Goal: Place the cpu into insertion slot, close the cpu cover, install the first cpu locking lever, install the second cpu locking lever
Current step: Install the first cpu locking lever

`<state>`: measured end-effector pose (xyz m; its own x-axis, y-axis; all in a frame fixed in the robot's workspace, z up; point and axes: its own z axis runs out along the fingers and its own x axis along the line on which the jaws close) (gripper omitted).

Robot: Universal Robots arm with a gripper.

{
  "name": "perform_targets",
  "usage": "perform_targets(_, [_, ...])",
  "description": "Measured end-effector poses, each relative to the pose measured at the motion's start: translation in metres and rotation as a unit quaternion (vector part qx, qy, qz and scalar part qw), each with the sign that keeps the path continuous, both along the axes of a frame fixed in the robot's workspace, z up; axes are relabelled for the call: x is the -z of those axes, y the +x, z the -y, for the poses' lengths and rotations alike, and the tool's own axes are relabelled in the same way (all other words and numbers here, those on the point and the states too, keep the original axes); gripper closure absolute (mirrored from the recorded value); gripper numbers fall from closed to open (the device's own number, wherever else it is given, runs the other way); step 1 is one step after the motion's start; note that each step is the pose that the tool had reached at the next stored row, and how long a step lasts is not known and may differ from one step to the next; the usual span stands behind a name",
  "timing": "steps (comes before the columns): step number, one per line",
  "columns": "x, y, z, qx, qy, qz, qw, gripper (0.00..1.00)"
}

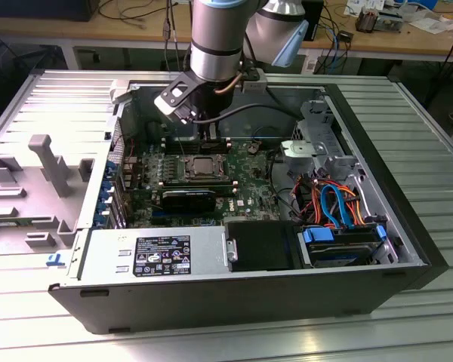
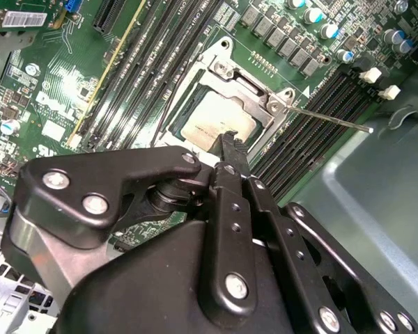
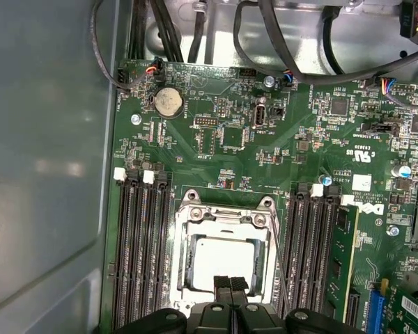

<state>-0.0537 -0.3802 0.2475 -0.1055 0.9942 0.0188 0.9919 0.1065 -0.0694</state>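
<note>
The cpu [image 3: 223, 259] [image 2: 210, 125], a dull silver square, lies in the insertion slot [image 1: 204, 167] on the green board. The cpu cover [image 3: 224, 217] [image 2: 261, 87], a silver frame, lies flat around it, and the chip shows through its window. My gripper [image 3: 230, 284] [image 2: 229, 141] [image 1: 208, 140] is shut with nothing between its fingers. Its tips sit at the chip's edge, close over the socket. One thin locking lever [image 2: 329, 118] stands raised from the socket corner. A second wire lever [image 2: 166, 111] [image 3: 279, 243] runs along the other side.
Long black memory slots [image 3: 143, 243] [image 3: 312, 243] flank the socket. The grey case wall [image 3: 49, 153] stands close on one side. A black card [image 1: 189, 200], the power supply [image 1: 155, 256] and a drive cage with coloured cables [image 1: 332, 204] fill the near part of the case.
</note>
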Motion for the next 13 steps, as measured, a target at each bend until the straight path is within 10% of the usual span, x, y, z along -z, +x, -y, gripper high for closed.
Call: perform_targets(13, [0.0000, 0.0000, 0.0000, -0.073, 0.0000, 0.0000, 0.9974, 0.89])
